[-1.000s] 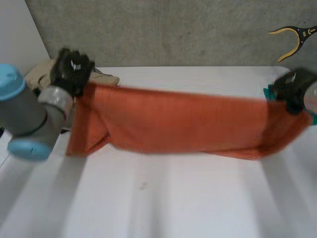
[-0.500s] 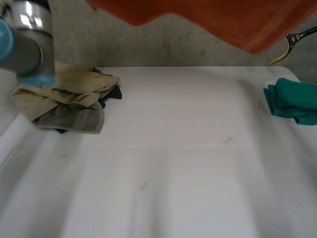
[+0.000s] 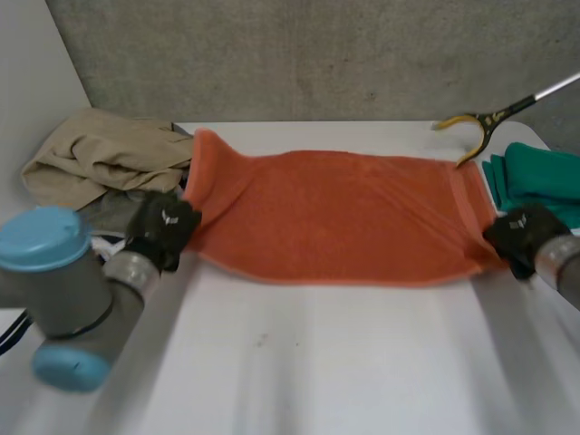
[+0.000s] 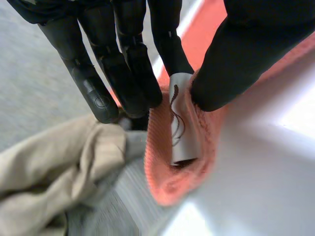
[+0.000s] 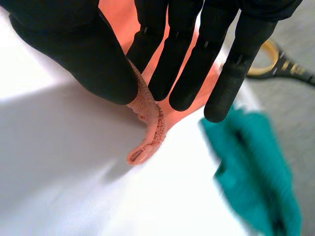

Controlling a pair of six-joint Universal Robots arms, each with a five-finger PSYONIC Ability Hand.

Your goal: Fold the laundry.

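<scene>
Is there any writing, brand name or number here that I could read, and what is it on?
No words or numbers can be read.
White tag on the orange towel, at the left hand's fingertips: a dark curly mark, not legible as letters.
Backs of the left hand and right hand: a small white mark on each, too small to read.

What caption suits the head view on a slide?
Orange towel spread on the table, its near corners held by left hand and right hand, between beige clothes and green cloth.
</scene>
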